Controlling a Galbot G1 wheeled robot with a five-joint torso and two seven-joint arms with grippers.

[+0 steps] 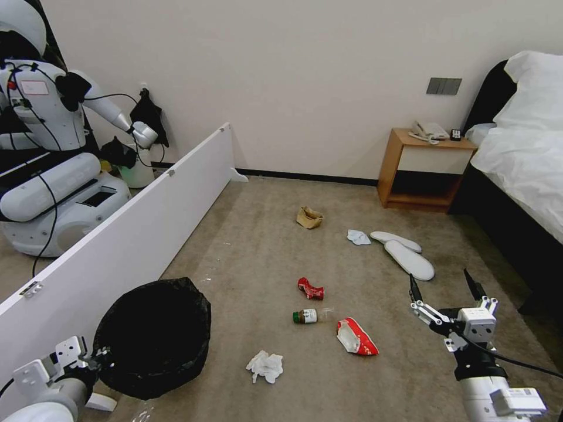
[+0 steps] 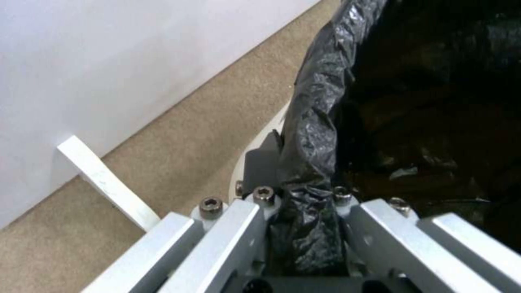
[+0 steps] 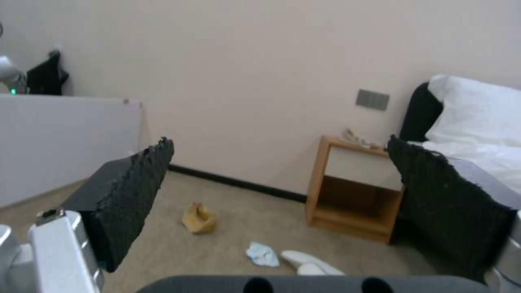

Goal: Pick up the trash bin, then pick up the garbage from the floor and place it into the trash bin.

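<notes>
So on the beige-brown carpet floor [image 1: 264,246] I count 2 crumpled white tissues, one near the robot [image 1: 265,366] and one further out [image 1: 358,237] just beside the 2 flat white slippers [image 1: 404,252]. Then 1 crushed red can [image 1: 310,288], 1 small green-capped bottle [image 1: 305,316] lying on its side, 1 red-and-white snack packet [image 1: 355,337] and 1 crumpled brown paper bag [image 1: 309,217].

The left gripper [image 1: 99,356] is clamped tight on the rim of the round trash bin with the crinkly black bag liner [image 1: 153,334], low on the robot's left. What's inside is too dark to make out.

The right gripper [image 1: 447,288] hangs over the carpet with its 2 black fingers [image 3: 130,191] spread wide, nothing between them.

Room-wise: a long white board [image 1: 135,234] fences off the left side, a wooden nightstand [image 1: 422,170] and a white-sheeted bed [image 1: 522,170] close the right. The middle stretch is open carpet.
</notes>
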